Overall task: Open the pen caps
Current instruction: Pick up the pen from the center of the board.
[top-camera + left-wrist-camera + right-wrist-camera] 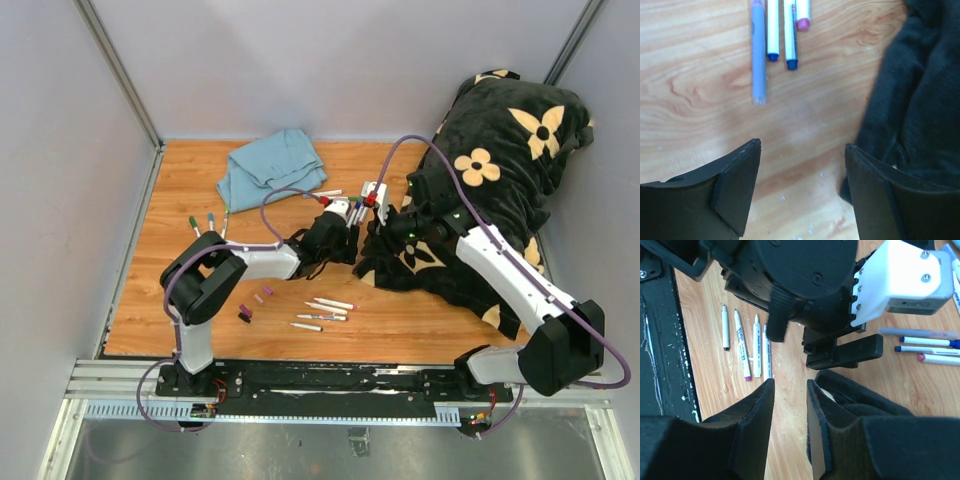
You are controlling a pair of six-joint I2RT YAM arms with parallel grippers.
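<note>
Four tiny loose pen caps lie on the wooden table near its front left: a black one and three purple or pink ones. Several uncapped markers lie to their right. Several markers still wear a green, blue or purple cap. My left gripper hangs open over bare wood, just short of a purple-grey marker and two blue-ended markers. My right gripper stands open by a narrow gap, with nothing between its fingers, right beside the left gripper.
A black blanket with tan flowers covers the right side and reaches both grippers. A folded blue cloth lies at the back. The black base rail runs along the near edge. Grey walls enclose the table.
</note>
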